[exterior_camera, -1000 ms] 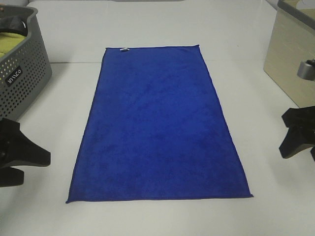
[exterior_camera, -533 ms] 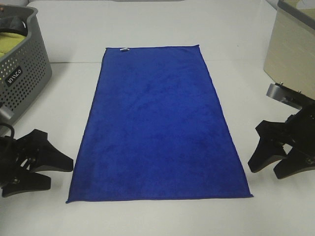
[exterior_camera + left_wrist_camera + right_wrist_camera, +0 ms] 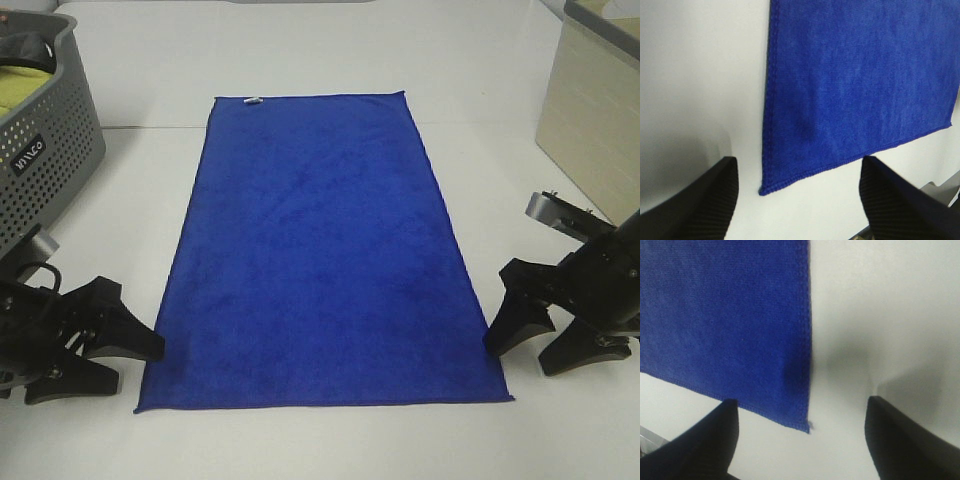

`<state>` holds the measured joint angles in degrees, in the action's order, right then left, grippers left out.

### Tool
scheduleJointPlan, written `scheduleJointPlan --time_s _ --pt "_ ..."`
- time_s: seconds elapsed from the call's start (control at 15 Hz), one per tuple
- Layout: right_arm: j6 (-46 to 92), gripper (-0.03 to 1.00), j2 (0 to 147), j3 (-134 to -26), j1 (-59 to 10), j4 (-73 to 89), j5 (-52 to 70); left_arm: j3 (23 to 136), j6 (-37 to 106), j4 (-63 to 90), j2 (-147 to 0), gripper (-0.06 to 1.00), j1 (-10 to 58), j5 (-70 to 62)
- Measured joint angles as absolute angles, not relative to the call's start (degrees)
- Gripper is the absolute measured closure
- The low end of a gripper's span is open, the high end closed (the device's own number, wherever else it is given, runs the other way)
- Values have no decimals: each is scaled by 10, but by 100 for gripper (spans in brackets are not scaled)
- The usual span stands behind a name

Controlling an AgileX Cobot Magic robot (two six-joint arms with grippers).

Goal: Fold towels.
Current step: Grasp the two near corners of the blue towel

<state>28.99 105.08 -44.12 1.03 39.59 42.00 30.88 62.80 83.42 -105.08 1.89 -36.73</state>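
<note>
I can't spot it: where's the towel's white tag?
High view: the white tag is at the blue microfibre towel's far left corner, towards the grey basket.

- A royal-blue towel point(image 3: 325, 250) is laid flat and fully unfolded on the white table point(image 3: 300, 50), in the middle of the scene.
- Its long sides are run from near to far, and stitched edges are seen all round.
- A small white tag point(image 3: 253, 100) is seen at its far left corner.

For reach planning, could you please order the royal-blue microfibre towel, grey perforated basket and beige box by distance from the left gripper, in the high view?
From the left gripper:
1. Royal-blue microfibre towel: its near corner right beside.
2. Grey perforated basket: far left.
3. Beige box: far right.
</note>
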Motion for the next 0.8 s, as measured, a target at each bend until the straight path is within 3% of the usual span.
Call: scheduleJointPlan --time_s 0.53,0.8 --pt "360 30 1101 -449 10 505 430 360 632 845 -1108 29 25 -402" --pt "392 32 1120 -449 10 552 451 396 632 853 -1135 30 87 -405"
